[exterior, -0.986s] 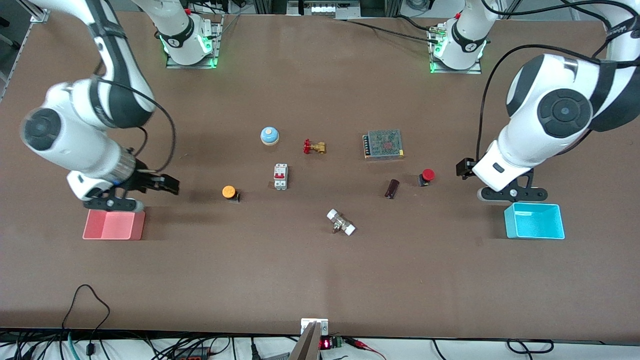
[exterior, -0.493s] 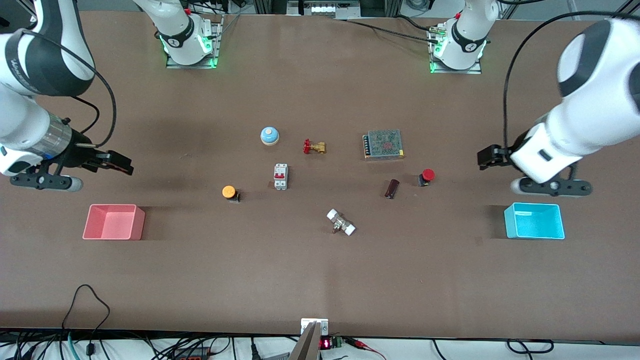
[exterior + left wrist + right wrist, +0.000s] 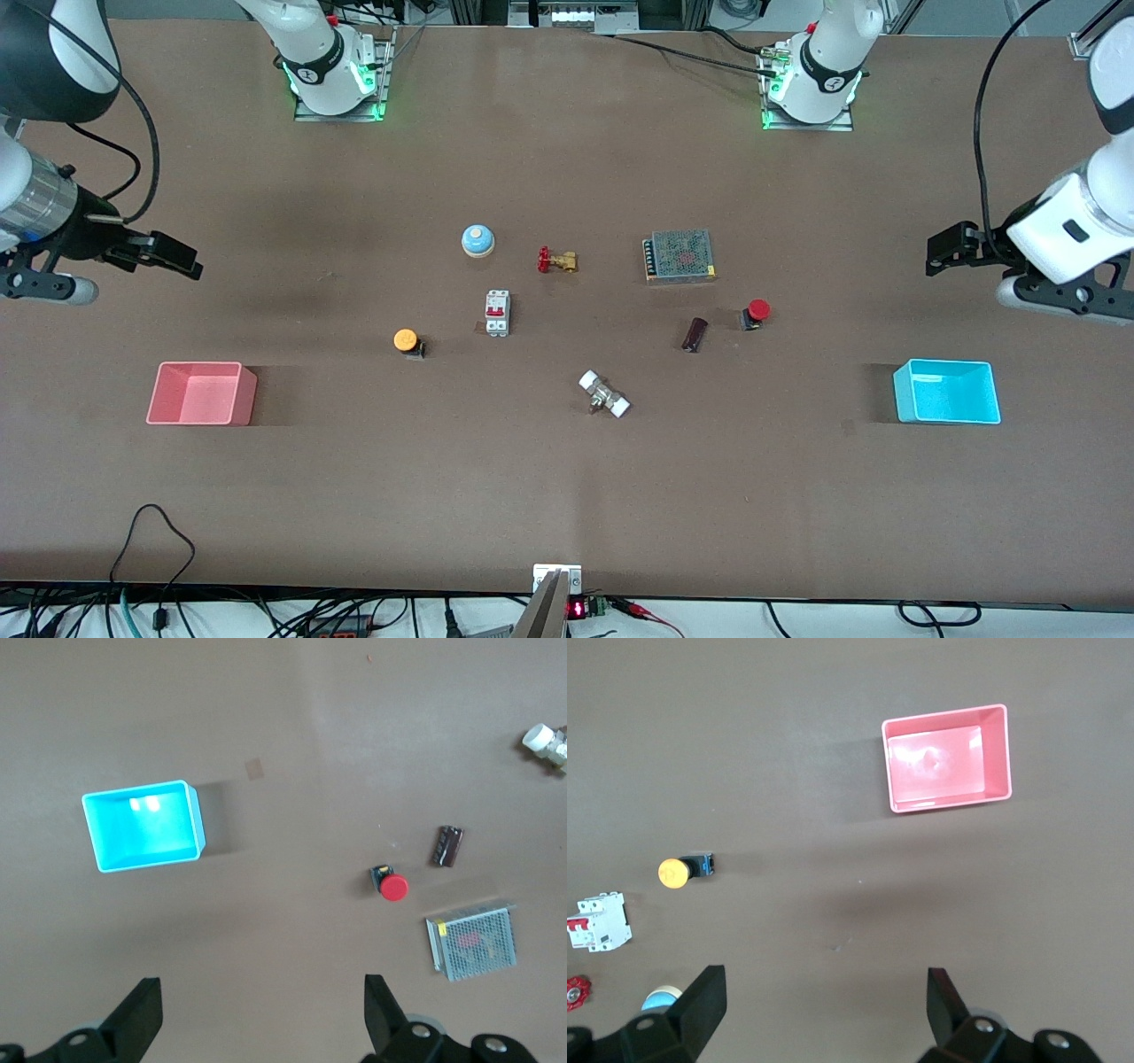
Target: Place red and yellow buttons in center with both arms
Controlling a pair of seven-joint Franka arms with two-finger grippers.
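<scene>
The red button (image 3: 757, 310) lies on the brown tabletop (image 3: 567, 478) toward the left arm's end; it also shows in the left wrist view (image 3: 392, 887). The orange-yellow button (image 3: 407, 340) lies toward the right arm's end, and shows in the right wrist view (image 3: 674, 872). My left gripper (image 3: 941, 251) is open and empty, high over the table's left-arm end, apart from the red button. My right gripper (image 3: 168, 255) is open and empty, high over the right-arm end, apart from the yellow button.
Between the buttons lie a white circuit breaker (image 3: 497, 313), a blue dome bell (image 3: 477, 240), a brass valve with red handle (image 3: 556, 260), a mesh power supply (image 3: 679, 256), a dark cylinder (image 3: 695, 334) and a white-capped fitting (image 3: 604, 394). A pink bin (image 3: 200, 393) and a cyan bin (image 3: 946, 392) stand at the ends.
Both arms have risen and swung outward, away from the bins and toward the table's ends. The buttons and other objects have not moved.
</scene>
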